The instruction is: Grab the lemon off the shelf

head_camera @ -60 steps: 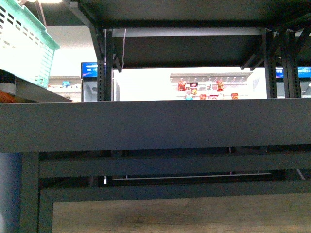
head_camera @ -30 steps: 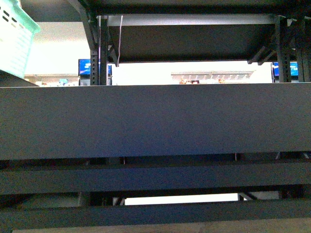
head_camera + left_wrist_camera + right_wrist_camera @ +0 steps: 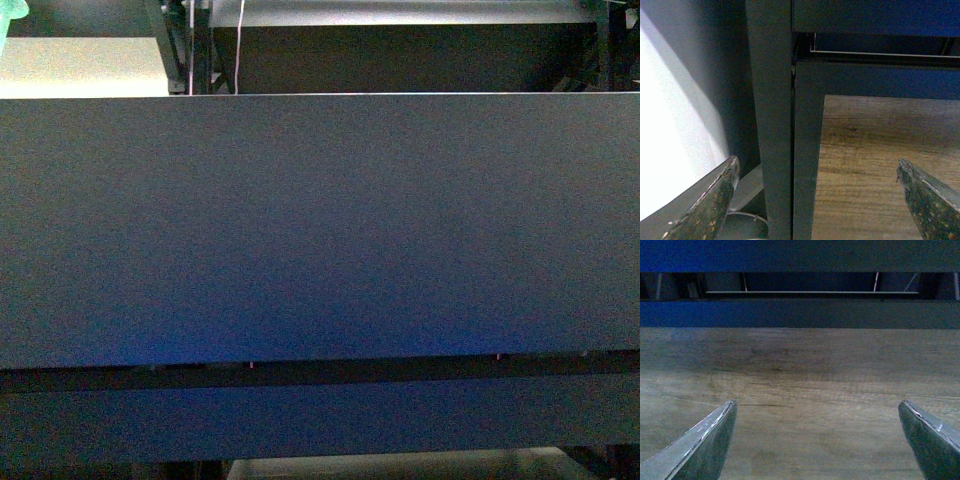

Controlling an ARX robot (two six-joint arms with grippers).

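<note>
- A brown wood surface [image 3: 800,375] with thin lines in it lies under both hands. A pale, bright bit of room [image 3: 80,68] shows at the top of the front view.
- The shelf [image 3: 320,230] is very close. Its dark grey front edge fills almost the whole front view. A grey post [image 3: 772,125] stands right by the left hand.
- A tiny corner of a green-blue basket [image 3: 8,8] peeks in at the top.
- The lemon is in none of the pictures. It may be up on a deck behind that big edge, but I cannot tell.
- The left gripper [image 3: 816,190] has its fingers spread wide, with nothing between them.
- The right gripper [image 3: 817,427] is spread wide and holds nothing too.
- I think the job has hardly begun. Finding the lemon, reaching it and grabbing it are all left to do.
</note>
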